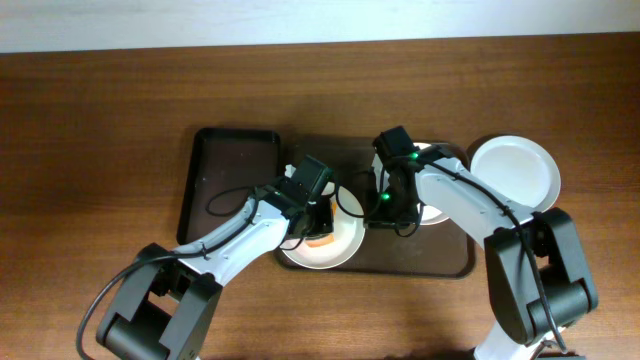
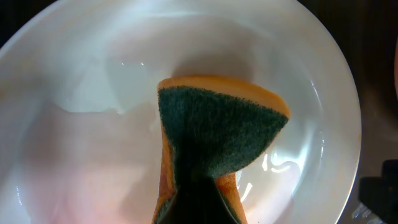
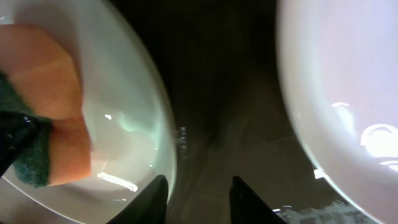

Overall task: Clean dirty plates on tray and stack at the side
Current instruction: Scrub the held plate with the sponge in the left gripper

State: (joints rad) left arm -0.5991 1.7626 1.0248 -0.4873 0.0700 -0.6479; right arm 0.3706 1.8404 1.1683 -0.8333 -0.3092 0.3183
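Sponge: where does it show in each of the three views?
Overhead: the sponge is at centre, on the near white plate.
Left wrist: sponge at lower centre, plate all around it.
Right wrist: sponge at far left.
Shared landmark: that white plate.

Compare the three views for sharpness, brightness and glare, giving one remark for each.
Overhead view: even light, sharp throughout, though the white plate beside the tray is nearly washed out. Left wrist view: the sponge is crisp, the plate under it soft with small glints. Right wrist view: dim and blurred, the right claw a dark silhouette.
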